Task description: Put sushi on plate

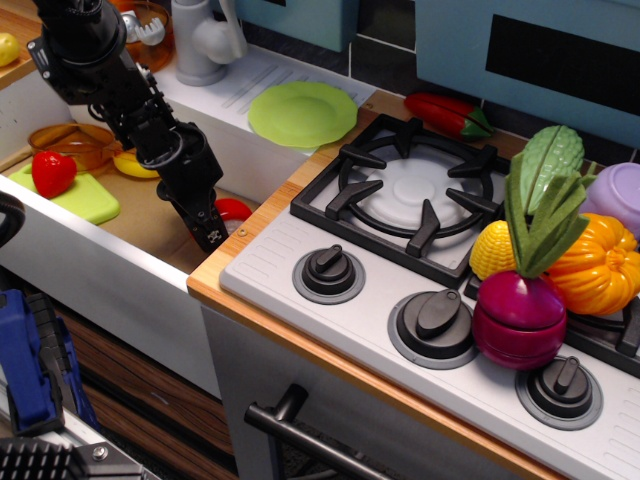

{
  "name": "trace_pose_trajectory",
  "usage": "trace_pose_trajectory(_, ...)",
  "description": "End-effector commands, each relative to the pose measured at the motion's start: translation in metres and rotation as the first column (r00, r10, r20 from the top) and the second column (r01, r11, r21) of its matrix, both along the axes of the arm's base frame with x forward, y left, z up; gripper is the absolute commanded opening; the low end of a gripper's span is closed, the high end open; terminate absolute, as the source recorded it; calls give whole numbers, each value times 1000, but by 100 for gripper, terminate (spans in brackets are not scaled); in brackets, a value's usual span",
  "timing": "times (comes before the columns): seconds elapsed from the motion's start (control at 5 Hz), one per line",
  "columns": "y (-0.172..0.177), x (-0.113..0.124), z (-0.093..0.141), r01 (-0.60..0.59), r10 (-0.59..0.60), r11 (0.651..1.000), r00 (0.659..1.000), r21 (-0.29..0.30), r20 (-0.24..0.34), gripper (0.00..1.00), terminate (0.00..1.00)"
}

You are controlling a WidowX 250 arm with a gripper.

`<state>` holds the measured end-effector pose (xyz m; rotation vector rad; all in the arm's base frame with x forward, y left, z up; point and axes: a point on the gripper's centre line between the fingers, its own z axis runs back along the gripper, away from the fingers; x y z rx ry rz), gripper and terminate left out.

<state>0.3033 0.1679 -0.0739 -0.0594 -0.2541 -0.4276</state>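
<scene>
The sushi (236,209) lies on the sink floor by the right wall. Only part of its red top shows; the rest is hidden behind my gripper. My black gripper (210,236) points down into the sink, right in front of and against the sushi. I cannot tell how its jaws stand. The lime-green round plate (300,112) lies empty on the white counter behind the sink, to the upper right of the gripper.
In the sink's left part are a red strawberry toy (52,172) on a light-green board (90,203), a clear orange bowl (70,138) and a yellow piece (138,166). A faucet (205,40) stands behind. The stove (415,190), a red pepper (445,113) and toy vegetables (545,270) are to the right.
</scene>
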Motion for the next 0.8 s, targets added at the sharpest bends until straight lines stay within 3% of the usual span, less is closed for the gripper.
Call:
trace_pose_trajectory(0.0, 5, 11, 41, -30, 30, 999, 999, 15, -29, 0, 0)
trace_pose_trajectory(0.2, -1, 13, 74, -52, 54, 998, 996, 38, -69, 0, 0)
trace_pose_trajectory(0.6, -21, 16, 125, -96, 100, 986, 995, 139, -18, 0, 0)
